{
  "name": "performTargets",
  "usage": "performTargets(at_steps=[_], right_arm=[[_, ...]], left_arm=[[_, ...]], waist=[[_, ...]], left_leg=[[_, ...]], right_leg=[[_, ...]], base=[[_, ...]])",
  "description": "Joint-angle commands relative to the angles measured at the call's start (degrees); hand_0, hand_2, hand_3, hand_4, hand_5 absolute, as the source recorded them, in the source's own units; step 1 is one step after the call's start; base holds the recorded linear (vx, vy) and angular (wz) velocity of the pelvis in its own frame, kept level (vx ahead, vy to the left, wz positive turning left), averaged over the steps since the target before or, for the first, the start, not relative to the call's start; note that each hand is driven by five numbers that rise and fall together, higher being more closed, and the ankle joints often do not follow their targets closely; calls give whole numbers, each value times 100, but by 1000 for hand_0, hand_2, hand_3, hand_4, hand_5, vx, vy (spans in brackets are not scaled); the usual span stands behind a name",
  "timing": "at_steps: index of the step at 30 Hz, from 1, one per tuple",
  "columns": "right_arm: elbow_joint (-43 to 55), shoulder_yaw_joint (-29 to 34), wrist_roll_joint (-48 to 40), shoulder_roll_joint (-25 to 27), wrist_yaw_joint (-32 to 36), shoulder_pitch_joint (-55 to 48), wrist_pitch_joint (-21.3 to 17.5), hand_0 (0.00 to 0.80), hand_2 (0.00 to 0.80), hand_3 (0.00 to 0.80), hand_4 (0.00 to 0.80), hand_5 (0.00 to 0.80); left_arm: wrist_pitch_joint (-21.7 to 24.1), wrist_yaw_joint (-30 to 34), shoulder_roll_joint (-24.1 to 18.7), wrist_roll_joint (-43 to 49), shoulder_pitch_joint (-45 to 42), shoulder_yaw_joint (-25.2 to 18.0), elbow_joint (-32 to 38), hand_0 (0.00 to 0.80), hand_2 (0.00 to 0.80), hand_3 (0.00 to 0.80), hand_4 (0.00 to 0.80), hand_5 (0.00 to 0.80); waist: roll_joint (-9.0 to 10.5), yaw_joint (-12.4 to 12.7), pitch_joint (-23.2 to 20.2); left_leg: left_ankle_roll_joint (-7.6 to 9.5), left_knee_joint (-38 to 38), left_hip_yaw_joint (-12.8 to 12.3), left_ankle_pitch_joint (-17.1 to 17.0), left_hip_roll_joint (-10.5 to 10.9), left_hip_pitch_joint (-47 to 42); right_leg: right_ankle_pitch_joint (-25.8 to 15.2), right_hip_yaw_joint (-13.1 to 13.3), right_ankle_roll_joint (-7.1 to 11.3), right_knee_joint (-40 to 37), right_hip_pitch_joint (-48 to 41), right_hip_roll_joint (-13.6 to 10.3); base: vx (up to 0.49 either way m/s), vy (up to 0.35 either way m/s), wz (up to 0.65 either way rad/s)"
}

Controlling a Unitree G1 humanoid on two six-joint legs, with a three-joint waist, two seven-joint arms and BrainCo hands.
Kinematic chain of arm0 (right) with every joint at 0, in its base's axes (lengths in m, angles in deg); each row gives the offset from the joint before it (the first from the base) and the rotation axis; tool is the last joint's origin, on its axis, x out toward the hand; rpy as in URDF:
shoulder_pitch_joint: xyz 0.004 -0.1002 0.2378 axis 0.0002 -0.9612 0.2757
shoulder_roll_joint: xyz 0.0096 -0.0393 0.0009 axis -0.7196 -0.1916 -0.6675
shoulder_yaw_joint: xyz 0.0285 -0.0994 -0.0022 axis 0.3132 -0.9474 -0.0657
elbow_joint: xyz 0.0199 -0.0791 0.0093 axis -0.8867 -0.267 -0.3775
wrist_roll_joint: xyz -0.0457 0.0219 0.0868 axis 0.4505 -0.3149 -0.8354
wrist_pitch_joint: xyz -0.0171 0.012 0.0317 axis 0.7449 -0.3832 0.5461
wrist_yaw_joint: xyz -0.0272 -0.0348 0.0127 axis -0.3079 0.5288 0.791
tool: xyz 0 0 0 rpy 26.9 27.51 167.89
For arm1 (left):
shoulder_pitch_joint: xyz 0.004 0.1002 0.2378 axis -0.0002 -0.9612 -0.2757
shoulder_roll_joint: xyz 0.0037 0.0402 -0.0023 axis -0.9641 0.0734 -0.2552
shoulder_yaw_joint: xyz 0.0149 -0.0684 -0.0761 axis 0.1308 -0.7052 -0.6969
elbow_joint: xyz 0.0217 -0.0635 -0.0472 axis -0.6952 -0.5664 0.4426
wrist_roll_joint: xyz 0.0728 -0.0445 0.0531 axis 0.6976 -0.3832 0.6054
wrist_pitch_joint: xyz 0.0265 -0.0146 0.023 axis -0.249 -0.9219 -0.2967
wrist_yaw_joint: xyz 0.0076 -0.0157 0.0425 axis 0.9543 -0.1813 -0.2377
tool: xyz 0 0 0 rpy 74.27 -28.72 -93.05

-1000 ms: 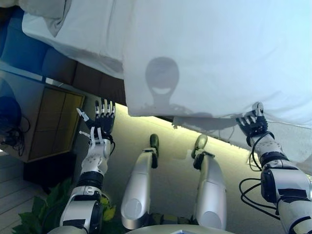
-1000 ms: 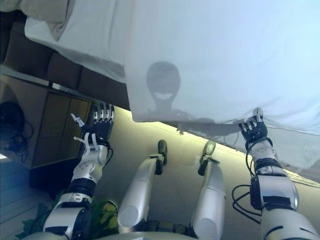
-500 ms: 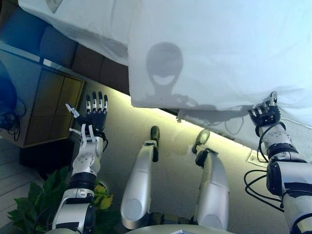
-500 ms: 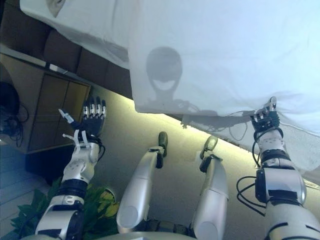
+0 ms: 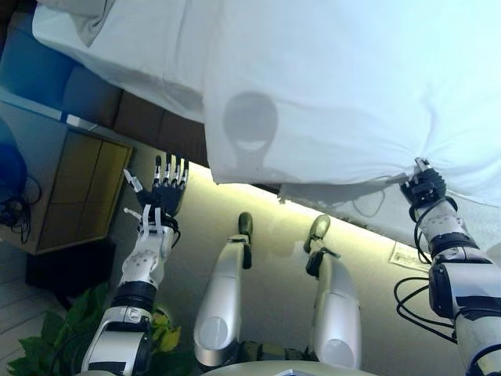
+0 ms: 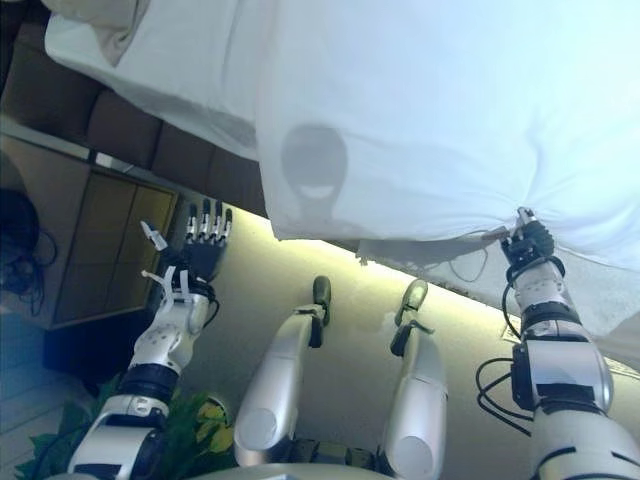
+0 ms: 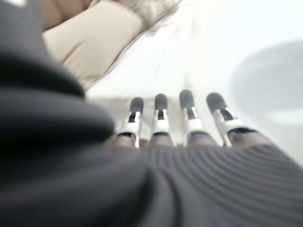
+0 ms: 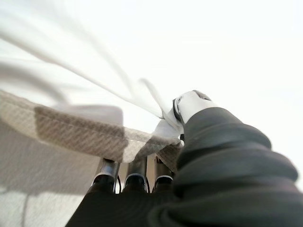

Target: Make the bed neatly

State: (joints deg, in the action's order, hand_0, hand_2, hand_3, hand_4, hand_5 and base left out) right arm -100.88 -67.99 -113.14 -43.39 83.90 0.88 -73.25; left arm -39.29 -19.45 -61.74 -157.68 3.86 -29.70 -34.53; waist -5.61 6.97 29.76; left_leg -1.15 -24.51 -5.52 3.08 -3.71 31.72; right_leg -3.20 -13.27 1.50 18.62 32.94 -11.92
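A white duvet (image 5: 337, 86) covers the bed and hangs over its near edge. My right hand (image 5: 423, 188) is shut on the duvet's lower edge at the right, with cloth bunched and pulled into creases around it. In the right wrist view the white cloth (image 8: 163, 126) is pinched between the thumb and curled fingers. My left hand (image 5: 163, 188) is open, fingers straight, held in the air left of the duvet's hanging corner, touching nothing. A pillow (image 5: 90, 19) lies at the bed's far left.
A wooden bedside cabinet (image 5: 74, 188) stands at the left by the dark bed base (image 5: 149, 121). A green plant (image 5: 70, 329) is at the lower left. A paper (image 5: 407, 256) lies on the floor at the right.
My right hand has closed on the duvet's edge and the cloth now bunches at it. My left hand stays open in the air; the camera has shifted a little.
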Motion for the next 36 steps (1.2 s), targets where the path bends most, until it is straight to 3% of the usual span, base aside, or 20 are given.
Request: performTargets(at_steps=[1,3,7,10,13,15,22,24,27,28,30,31,32,36], right_arm=[[369,-243,108,138,355,260,12,800,800,800,800,800],[427,-266,181,37,424,160,56,800,800,800,800,800],[687,-474,250,-75,526,68,121,800,800,800,800,800],[761,-614,270,-44,617,145,147,800,800,800,800,800],[735,-751,253,-110,624,316,103,800,800,800,800,800],[748,-824,213,-202,571,399,79,800,800,800,800,800],[825,-952,111,-565,544,645,75,800,800,800,800,800],[996,-1007,-4,-700,517,666,80,800,800,800,800,800],[1193,-1037,-104,-860,468,685,10,800,800,800,800,800],[1378,-1068,-172,-969,387,679,-30,800,800,800,800,800],[1624,-1113,-212,-1102,327,630,-76,800,800,800,800,800],[1802,-1156,-253,-1175,300,580,-102,800,800,800,800,800],[1916,-1195,-288,-1227,275,546,-123,800,800,800,800,800],[2472,-1325,-424,-1420,202,229,-249,800,800,800,800,800]], left_arm=[[341,364,-171,968,133,101,-39,0,0,0,0,0],[460,310,-210,1563,124,336,-96,0,0,0,0,0],[621,-4,-556,3203,139,1285,-347,0,0,0,0,0],[112,-177,-644,2986,204,1672,-473,0,0,0,0,0],[-575,-313,-410,2483,354,1889,-754,0,0,0,0,0],[-675,-364,-249,2409,481,2047,-1019,0,0,0,0,0],[-1592,-953,425,1892,908,2320,-1844,0,0,0,0,0],[-1807,-1288,653,1763,958,2355,-2047,0,0,0,0,0],[-1896,-1693,884,1491,996,2317,-2280,0,0,0,0,0],[-1918,-1792,1000,1458,1013,2251,-2393,0,0,0,0,0],[-1905,-1934,1119,1319,1033,2208,-2458,0,0,0,0,0],[-1865,-2022,1194,1136,1037,2180,-2464,0,0,0,0,0],[-1821,-2045,1251,999,1043,2162,-2448,0,0,0,0,0],[-1601,-1979,1385,481,1163,2214,-2066,0,0,0,0,0]], waist=[[127,-98,3],[158,-141,3],[204,-264,2],[223,-328,-29],[283,-369,-41],[355,-390,-55],[733,-493,-50],[837,-525,-60],[956,-578,1],[996,-596,-1],[1076,-635,-1],[1152,-667,3],[1163,-677,2],[1342,-779,3]], left_leg=[[-137,376,192,-222,35,-295],[-154,373,152,-194,5,-451],[-180,406,22,-172,-77,-744],[-189,442,-81,-171,-135,-858],[-194,455,-112,-175,-162,-887],[-196,477,-119,-181,-182,-904],[-185,399,-123,-134,-310,-848],[-226,331,-65,46,-380,-868],[-187,295,-116,-82,-402,-783],[-231,259,-63,93,-445,-821],[-235,248,-74,90,-471,-775],[-202,247,-141,-56,-485,-670],[-254,210,-86,116,-520,-727],[-272,124,-106,172,-595,-658]], right_leg=[[376,-165,296,559,-331,-161],[325,-139,318,414,-514,-145],[150,-104,357,57,-848,-117],[88,-71,368,-105,-983,-88],[52,-30,376,-211,-1053,-47],[25,-21,381,-273,-1088,-16],[-50,43,365,-388,-1129,166],[67,112,400,-376,-1175,268],[-71,103,335,-417,-1121,299],[62,170,382,-379,-1150,366],[47,197,371,-390,-1111,403],[-81,179,306,-428,-1025,404],[48,243,355,-389,-1074,459],[11,307,326,-417,-1026,563]], base=[[-26,120,-26],[-14,104,-10],[-16,96,-10],[-15,81,-10],[-27,21,-14],[-14,-35,-12],[7,-103,-9],[106,-134,-12],[-20,-101,-14],[-1,-105,-13],[-4,-110,-7],[2,-107,-13],[4,-135,-19],[27,-122,-16]])
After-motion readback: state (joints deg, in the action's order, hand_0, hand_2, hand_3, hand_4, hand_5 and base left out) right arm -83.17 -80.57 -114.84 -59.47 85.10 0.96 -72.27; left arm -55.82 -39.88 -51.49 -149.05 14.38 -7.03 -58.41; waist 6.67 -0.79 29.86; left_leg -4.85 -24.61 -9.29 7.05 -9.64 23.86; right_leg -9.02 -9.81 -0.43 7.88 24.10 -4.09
